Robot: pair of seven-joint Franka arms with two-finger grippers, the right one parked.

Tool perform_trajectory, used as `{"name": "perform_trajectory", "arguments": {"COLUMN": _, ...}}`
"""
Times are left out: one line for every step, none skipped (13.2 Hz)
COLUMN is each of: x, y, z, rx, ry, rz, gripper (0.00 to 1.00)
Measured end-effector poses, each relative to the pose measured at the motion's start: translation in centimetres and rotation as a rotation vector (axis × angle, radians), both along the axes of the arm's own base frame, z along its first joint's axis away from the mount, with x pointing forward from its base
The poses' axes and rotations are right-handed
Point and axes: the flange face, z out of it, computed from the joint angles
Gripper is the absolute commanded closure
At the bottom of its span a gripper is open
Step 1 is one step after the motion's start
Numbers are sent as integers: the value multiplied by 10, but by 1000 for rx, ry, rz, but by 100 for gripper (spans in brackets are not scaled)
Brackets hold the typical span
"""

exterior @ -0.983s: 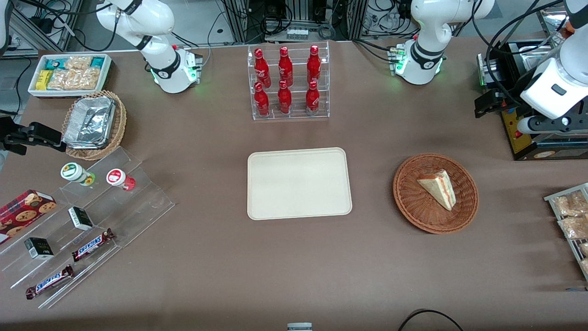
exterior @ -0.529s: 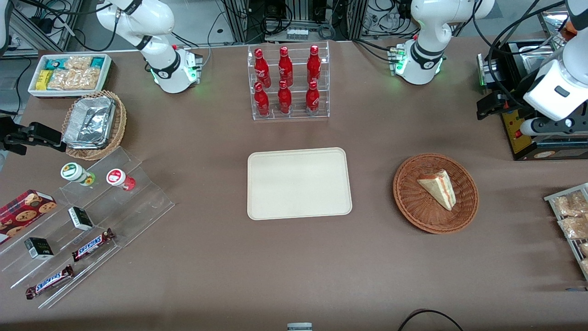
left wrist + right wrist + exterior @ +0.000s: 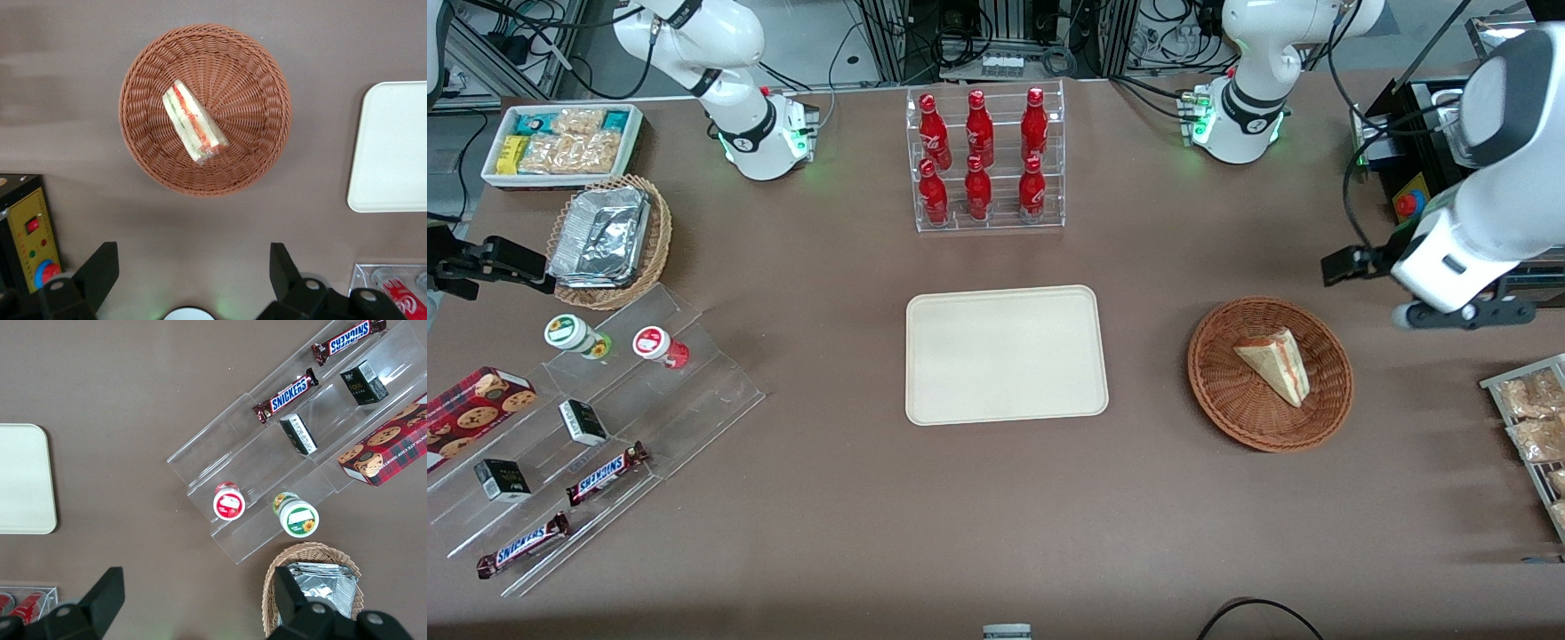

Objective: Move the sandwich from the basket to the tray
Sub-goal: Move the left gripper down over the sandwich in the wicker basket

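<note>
Spread wide and holding nothing, the left arm's gripper [image 3: 190, 277] is poised high above the table beside the round reddish-brown wicker basket [image 3: 1227, 391], toward the working arm's end. The triangular pale-bread sandwich [image 3: 1276, 360] lies in it, well apart from the flat cream rectangular tray [image 3: 1005, 354]. The fingers should be centred over the wedge, aligned across its flat bread faces, then lowered without catching the weave.

Open jaws of gripper [image 3: 190, 280] beside unobstructed basket [image 3: 267, 143].
</note>
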Motion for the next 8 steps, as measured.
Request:
{"name": "perform_trajectory", "arguments": {"x": 0, "y": 0, "z": -16, "rx": 2, "ry": -3, "rz": -1, "gripper": 0}}
{"name": "perform_trajectory", "arguments": {"x": 0, "y": 0, "z": -32, "rx": 2, "ry": -10, "rz": -1, "gripper": 0}}
{"name": "perform_trajectory", "arguments": {"x": 0, "y": 0, "z": -47, "rx": 2, "ry": -19, "rz": -2, "gripper": 0}}
{"name": "perform_trajectory", "arguments": {"x": -1, "y": 0, "z": -61, "rx": 1, "ry": -30, "rz": -2, "gripper": 0}}
{"name": "perform_trajectory", "arguments": {"x": -2, "y": 0, "z": -75, "rx": 0, "ry": -41, "rz": -2, "gripper": 0}}
{"name": "perform_trajectory", "arguments": {"x": -4, "y": 0, "z": -89, "rx": -1, "ry": -49, "rz": -3, "gripper": 0}}
{"name": "perform_trajectory", "arguments": {"x": -6, "y": 0, "z": -102, "rx": -2, "ry": -57, "rz": -3, "gripper": 0}}
{"name": "perform_trajectory", "arguments": {"x": -9, "y": 1, "z": -112, "rx": -3, "ry": -65, "rz": -1, "gripper": 0}}
